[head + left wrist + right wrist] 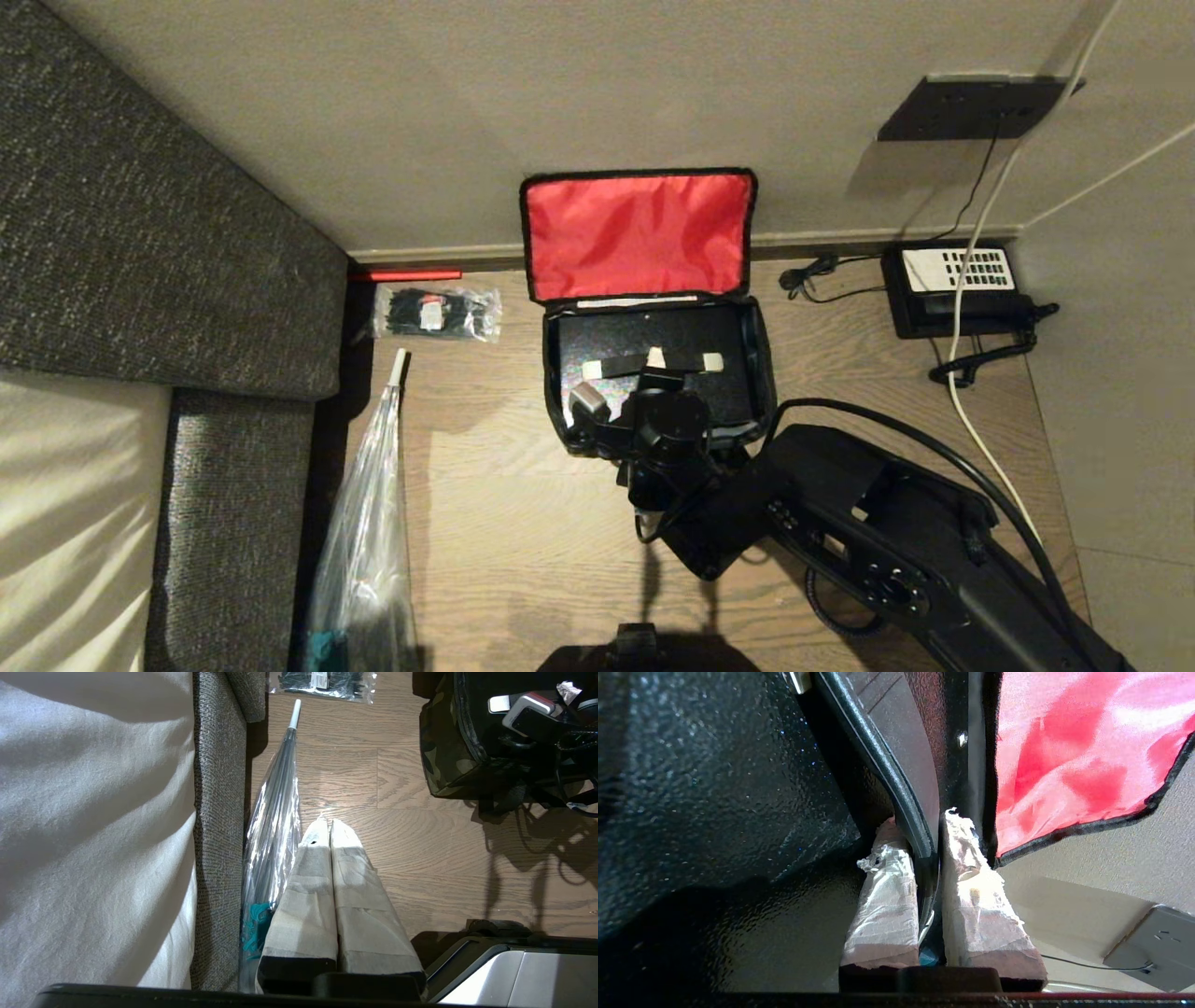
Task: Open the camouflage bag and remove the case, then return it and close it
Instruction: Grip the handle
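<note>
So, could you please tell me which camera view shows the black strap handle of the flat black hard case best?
The right wrist view: the strap handle sits close up, pinched in the right claw. The head view shows it small, partly hidden. The left wrist view shows none.

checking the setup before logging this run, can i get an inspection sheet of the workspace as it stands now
surface: brown wood-plank floor, bag and clutter resting on it
job's things: boxy green-and-black camouflage bag open, red-lined lid propped against the wall; flat black hard case inside it
clutter: clear plastic packet of black ties; clear folded umbrella; black desk phone with white keypad
grippers: right gripper shut on the case's black strap handle; left gripper shut, empty, parked above the floor
cables: white cable and black cord by the phone
surroundings: grey sofa, beige wall, black wall plate
</note>
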`<state>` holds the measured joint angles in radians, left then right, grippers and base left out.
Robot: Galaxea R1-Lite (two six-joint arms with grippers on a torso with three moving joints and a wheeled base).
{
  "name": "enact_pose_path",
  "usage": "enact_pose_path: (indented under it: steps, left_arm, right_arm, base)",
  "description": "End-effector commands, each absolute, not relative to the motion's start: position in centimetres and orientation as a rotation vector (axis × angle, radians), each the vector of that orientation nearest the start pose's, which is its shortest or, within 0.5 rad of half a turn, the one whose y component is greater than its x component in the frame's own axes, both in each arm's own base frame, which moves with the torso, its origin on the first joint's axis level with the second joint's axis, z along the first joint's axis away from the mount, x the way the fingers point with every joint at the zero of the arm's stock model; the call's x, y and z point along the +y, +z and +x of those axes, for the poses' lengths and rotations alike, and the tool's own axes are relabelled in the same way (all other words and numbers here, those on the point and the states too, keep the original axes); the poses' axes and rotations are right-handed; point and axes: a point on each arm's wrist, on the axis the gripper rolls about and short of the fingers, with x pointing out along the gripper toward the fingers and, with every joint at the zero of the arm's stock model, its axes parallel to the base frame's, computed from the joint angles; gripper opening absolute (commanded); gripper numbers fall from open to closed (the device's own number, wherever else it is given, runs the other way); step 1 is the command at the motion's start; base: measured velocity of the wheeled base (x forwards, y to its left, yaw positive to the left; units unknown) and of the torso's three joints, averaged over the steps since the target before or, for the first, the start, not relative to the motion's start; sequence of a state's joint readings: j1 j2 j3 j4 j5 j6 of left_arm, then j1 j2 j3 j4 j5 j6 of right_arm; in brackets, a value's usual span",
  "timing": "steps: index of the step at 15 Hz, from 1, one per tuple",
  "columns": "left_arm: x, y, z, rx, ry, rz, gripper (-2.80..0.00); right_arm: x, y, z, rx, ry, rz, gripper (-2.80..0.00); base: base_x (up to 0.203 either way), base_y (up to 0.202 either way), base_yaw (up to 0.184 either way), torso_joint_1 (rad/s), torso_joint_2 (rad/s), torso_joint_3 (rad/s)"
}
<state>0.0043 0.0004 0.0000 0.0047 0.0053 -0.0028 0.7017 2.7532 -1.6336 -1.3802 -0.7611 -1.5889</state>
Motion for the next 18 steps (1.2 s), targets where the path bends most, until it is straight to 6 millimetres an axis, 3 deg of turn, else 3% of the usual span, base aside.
enact_pose_path:
  steps: [1,8,18]
  left_arm:
    - [0.0,7.4,-2.2,0.011,0.011,-0.003,-2.80]
    - [0.0,7.4,-2.3,0.008,0.011,-0.003,-2.80]
    - [0.0,7.4,-2.2,0.010,0.011,-0.003,-2.80]
  right_arm:
    - [32.1,2.1,40.2,-0.112,-0.210,-1.401,-2.80]
    - [33.2,7.4,38.2,-0.188,-0.227,-1.337,-2.80]
    - [33.2,9.0,36.9,-0.199,-0.216,-1.360,-2.80]
  base:
    - [0.000,0.000,0.000,0.000,0.00,0.000]
    - [0.000,0.000,0.000,0.000,0.00,0.000]
    - [0.000,0.000,0.000,0.000,0.00,0.000]
